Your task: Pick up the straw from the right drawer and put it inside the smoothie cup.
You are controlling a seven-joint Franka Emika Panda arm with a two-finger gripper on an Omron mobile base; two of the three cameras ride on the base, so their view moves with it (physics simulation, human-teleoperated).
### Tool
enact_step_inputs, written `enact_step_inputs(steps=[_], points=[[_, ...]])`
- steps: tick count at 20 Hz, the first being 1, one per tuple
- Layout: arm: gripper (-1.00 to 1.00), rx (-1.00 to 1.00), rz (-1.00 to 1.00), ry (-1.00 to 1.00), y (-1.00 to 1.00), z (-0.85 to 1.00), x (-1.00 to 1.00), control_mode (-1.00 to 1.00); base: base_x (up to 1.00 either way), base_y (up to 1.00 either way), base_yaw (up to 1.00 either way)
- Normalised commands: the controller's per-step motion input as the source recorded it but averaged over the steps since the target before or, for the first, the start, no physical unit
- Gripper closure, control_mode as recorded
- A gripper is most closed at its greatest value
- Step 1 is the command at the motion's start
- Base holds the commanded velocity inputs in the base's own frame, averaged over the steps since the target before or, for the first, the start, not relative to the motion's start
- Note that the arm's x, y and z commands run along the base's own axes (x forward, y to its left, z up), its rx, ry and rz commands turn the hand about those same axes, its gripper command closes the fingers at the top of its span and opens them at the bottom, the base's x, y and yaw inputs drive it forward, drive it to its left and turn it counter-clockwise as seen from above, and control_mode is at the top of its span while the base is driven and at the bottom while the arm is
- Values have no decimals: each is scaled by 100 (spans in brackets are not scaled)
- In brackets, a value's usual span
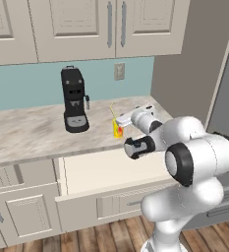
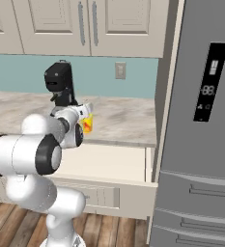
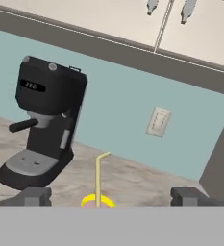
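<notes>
Rendered kitchen scene under even, bright, diffuse light with no visible lamp or window as its source. Surfaces look flat and matte; nothing glares. The black coffee machine (image 1: 74, 100) lays no visible shadow on the marbled counter (image 1: 27, 133) around its base. The open right drawer (image 1: 111, 170) has a uniformly pale interior with almost no shading. The white arm (image 1: 194, 162) shows gentle grey gradients on its rounded shells. All three views are low in resolution and slightly soft, with jagged edges on fine lines such as the straw (image 3: 99, 178). Straight lines stay straight to the borders.
</notes>
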Motion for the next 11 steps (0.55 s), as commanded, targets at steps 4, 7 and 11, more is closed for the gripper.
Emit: enact_step_inputs(steps=[4,7,11], points=[[-100,-8,0,30,0,100,-74,-100,0,0,0],[-100,-11,0,35,1,100,-61,-100,0,0,0],[-100,-11,0,36,3,99,-64,-100,0,0,0]])
